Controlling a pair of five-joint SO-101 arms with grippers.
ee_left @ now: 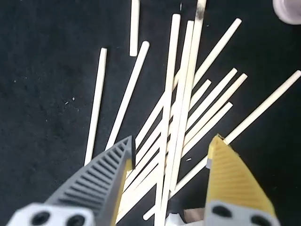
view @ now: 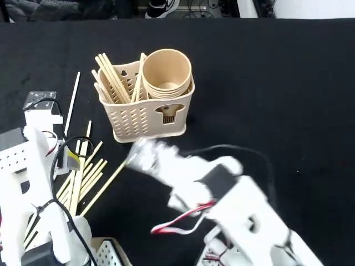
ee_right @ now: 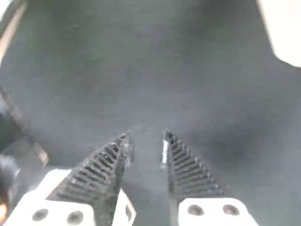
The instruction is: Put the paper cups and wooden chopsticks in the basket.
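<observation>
Sorting chopsticks is the step in hand, by our reading. The basket [view: 145, 119] stands mid-table, with the cups [view: 166, 69] nested in one compartment and a sheaf of sticks [view: 113, 77] leaning in the other. So the cups look done and the sticks part done. The loose chopsticks [ee_left: 188, 94] lie fanned and overlapping on the black cloth [view: 277, 83], near the basket on the left arm's side. The left gripper [ee_left: 172, 138] hangs directly over that heap, fingers spread wide with several sticks lying between them and nothing pinched yet. The right gripper [ee_right: 146, 133] holds nothing, its fingers parted by a narrow gap over bare cloth. From the high view it seems to sit just in front of the basket, though we can't place it firmly there. The next move, as we judge it, calls for the left gripper to drop onto the heap and close across the sticks. It should take a few rather than the whole crossed tangle, then lift them clear and tip them into the stick compartment.
</observation>
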